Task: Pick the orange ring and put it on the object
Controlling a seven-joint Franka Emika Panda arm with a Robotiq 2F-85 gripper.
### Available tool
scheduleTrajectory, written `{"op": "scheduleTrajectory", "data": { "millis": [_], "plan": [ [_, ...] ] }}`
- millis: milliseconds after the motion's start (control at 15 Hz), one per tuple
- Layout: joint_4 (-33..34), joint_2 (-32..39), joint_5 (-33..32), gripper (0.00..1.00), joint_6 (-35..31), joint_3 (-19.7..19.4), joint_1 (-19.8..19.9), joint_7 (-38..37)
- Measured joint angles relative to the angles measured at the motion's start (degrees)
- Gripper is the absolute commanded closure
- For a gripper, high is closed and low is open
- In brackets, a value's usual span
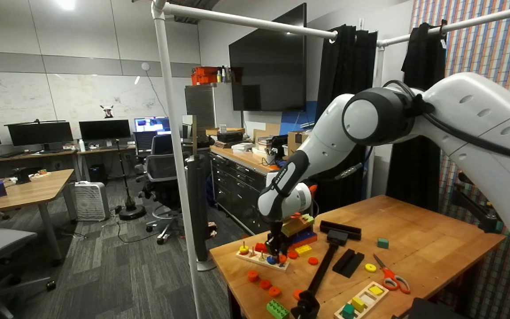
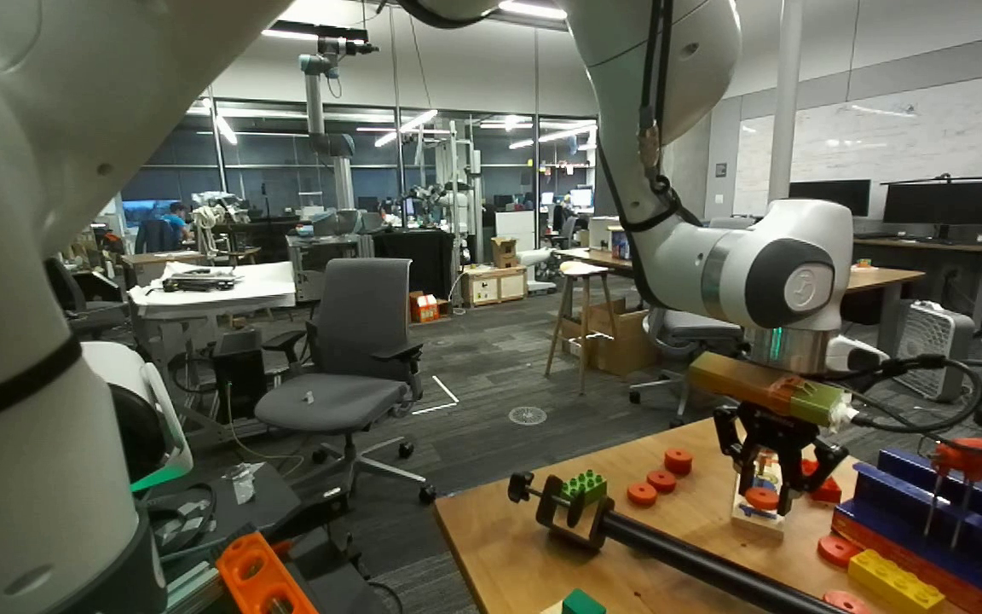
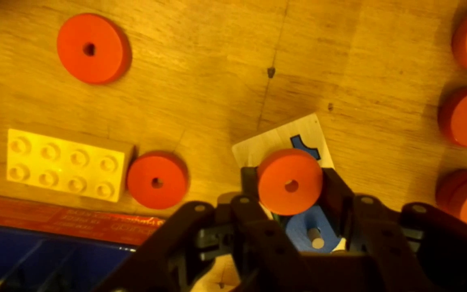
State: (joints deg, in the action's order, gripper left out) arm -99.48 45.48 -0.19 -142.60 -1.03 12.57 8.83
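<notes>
An orange ring (image 3: 278, 194) is between my gripper's fingertips (image 3: 290, 181), which are shut on it. The ring also shows in both exterior views (image 1: 282, 258) (image 2: 761, 498), with the gripper (image 2: 765, 495) pointing down around it. The ring is flat, over the end of the wooden peg board (image 3: 254, 151). A printed blue mark shows beside the ring on that end. The board (image 1: 257, 260) has a blue ring (image 3: 298, 233) around a peg close to the held ring. A yellow ring (image 1: 244, 249) sits at its far end. Any peg under the orange ring is hidden.
Loose orange rings (image 1: 265, 284) (image 3: 158, 180) lie on both sides of the board. A yellow brick (image 3: 65, 166) and blue bin (image 2: 917, 522) stand beside it. A black clamp arm (image 2: 696, 554), green brick (image 1: 277, 309), scissors (image 1: 390, 278) and shape board (image 1: 368, 299) are nearby.
</notes>
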Motion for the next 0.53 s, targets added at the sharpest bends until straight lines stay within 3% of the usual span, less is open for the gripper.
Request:
{"op": "scheduleTrajectory", "data": {
  "millis": [467,533],
  "plan": [
    [0.25,0.8,1.36,0.76,0.77,1.08,0.94,1.9],
    [0.34,0.86,1.4,0.39,0.86,1.08,0.97,1.93]
  ]
}}
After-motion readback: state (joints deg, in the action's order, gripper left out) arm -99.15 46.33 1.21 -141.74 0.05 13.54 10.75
